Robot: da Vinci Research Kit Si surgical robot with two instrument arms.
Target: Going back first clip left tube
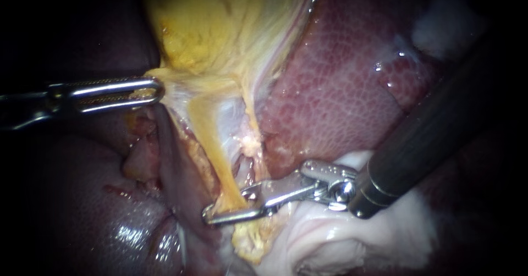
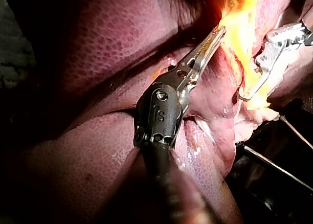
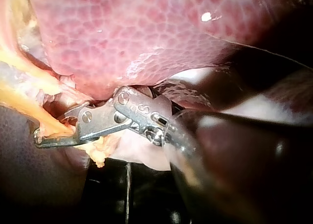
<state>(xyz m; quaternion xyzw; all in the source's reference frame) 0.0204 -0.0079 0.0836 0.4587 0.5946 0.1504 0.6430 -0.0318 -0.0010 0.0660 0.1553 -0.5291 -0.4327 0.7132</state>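
The left tube (image 1: 212,149) is a yellow band running down from the gallbladder (image 1: 220,28); I cannot make out a clip on it. My right instrument (image 1: 223,210) comes in from the right, and its slim jaws stand open with the tube's lower end between them. The right wrist view shows the same straddle (image 3: 44,135), and the left wrist view shows it too (image 2: 247,89). My left instrument (image 1: 155,92) reaches in from the left, its long toothed jaws shut on yellow tissue at the gallbladder's lower edge, pulling it left. In the left wrist view those jaws (image 2: 217,35) run into the yellow tissue.
Mottled red liver (image 1: 341,89) fills the right half, and a darker lobe (image 1: 99,210) lies at lower left. Pale, folded tissue sits under the right instrument's shaft. A paler strand (image 1: 250,127) runs just right of the left tube.
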